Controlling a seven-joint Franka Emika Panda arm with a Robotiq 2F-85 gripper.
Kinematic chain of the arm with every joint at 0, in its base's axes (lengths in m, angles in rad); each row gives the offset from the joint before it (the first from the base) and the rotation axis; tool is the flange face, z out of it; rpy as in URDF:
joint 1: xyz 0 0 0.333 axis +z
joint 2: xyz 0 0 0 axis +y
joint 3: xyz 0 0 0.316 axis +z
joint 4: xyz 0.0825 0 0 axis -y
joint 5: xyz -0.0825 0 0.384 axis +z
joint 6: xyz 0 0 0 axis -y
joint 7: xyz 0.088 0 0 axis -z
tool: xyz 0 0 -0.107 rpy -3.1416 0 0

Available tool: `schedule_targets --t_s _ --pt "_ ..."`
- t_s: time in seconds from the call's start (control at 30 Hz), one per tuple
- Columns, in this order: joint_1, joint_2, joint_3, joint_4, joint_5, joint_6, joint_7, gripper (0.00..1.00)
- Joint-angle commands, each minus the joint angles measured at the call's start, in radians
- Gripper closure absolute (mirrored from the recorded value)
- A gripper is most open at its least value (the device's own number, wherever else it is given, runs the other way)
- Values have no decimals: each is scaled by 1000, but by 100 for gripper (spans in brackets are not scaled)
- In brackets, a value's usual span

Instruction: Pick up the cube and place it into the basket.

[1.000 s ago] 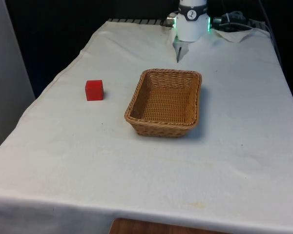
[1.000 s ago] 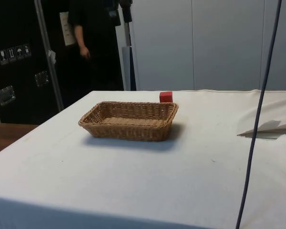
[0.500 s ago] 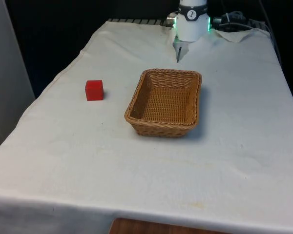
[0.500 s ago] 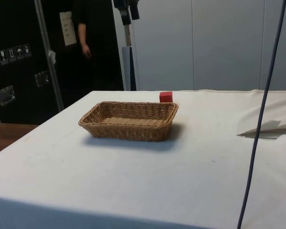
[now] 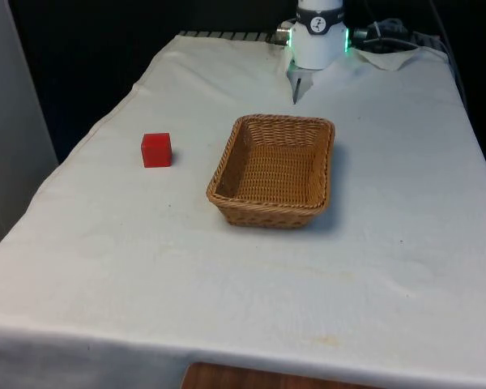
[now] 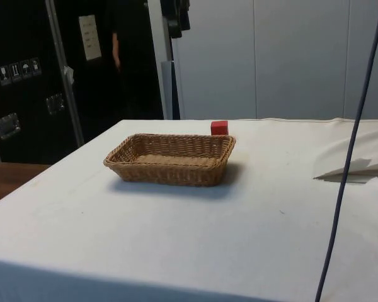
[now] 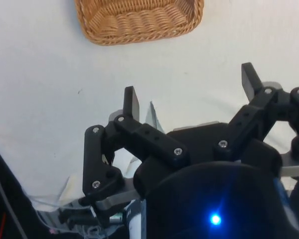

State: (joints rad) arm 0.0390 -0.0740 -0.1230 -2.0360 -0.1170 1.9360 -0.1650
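Note:
A small red cube [image 5: 155, 150] sits on the white cloth towards the front view's left, apart from the basket. In the side view the cube [image 6: 219, 128] peeks up behind the basket's far rim. The wicker basket [image 5: 267, 217] stands near the table's middle with nothing in it; its side wall [image 6: 170, 173] faces the side camera. My gripper [image 7: 191, 91] is open with nothing between its fingers [image 7: 131, 102], high above the table with the basket's rim [image 7: 139, 38] below and ahead. In the side view the gripper [image 6: 175, 25] hangs at the top edge, well above the cube.
The arm's white base [image 5: 318, 40] stands at the table's far end. A dark cable [image 6: 343, 189] hangs down in the side view's right. A fold of cloth [image 6: 356, 168] rises there. A person [image 6: 116, 53] stands behind the table by the dark cabinets.
In the side view the gripper has drifted right along the top edge, and the hanging cable has swung. The person behind has shifted. Cube and basket have not moved.

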Motion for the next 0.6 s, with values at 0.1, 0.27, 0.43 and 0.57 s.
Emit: schedule_targets --t_s 0.1,0.27,0.43,0.57 --pt "-6 -5 -13 -26 10 61 -31 0" --pt "-11 -11 -35 -66 23 119 -59 0" --pt "-13 -12 -55 -97 27 159 -77 0" --pt "-17 -9 -84 -133 30 212 -104 0"
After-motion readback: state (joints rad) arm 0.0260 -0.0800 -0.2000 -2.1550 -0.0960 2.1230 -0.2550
